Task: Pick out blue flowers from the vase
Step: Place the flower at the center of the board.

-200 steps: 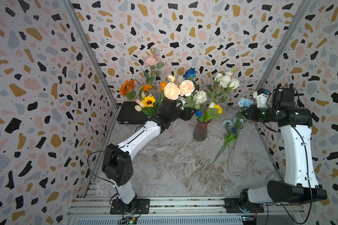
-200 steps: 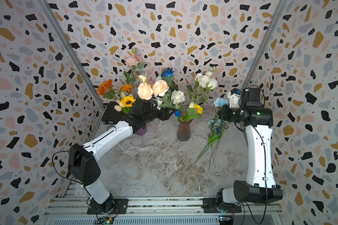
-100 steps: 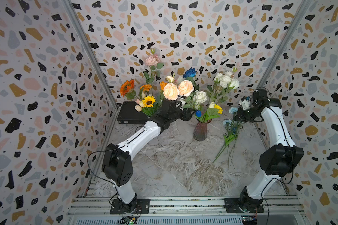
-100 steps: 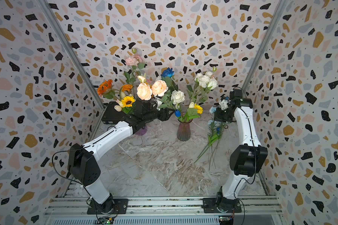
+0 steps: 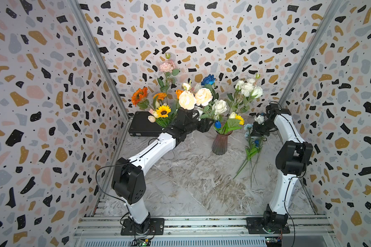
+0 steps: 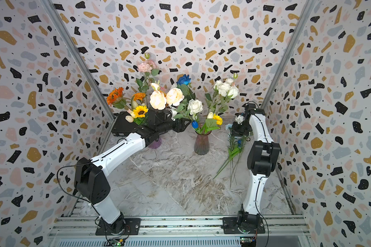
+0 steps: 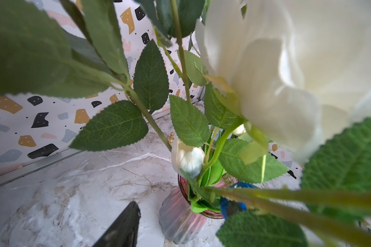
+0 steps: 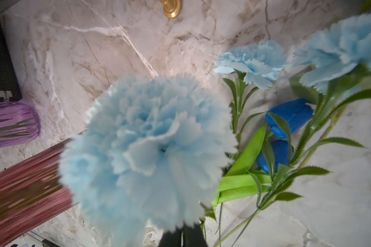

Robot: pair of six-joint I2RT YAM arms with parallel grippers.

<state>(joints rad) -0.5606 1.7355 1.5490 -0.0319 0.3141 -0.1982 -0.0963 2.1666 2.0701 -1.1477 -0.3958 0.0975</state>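
Right wrist view: right gripper (image 8: 181, 236) clenched on pale blue flower (image 8: 150, 149), above pile (image 8: 287, 119).
Laying down at 3 o'clock of vase (image 5: 220, 143); next, release; left gripper (image 5: 206, 126): grip unclear.

Both top views look down from high at the front over the whole counter (image 5: 191, 181); wrist views sit close, left among vase (image 7: 176, 220) leaves (image 7: 116, 126), right over blue flowers (image 8: 150, 136); all share the vase.

White roses (image 5: 220, 106) and leaves (image 5: 232, 124) crowd above the vase (image 5: 220, 145); the marble floor (image 5: 191, 181) in front lies open.
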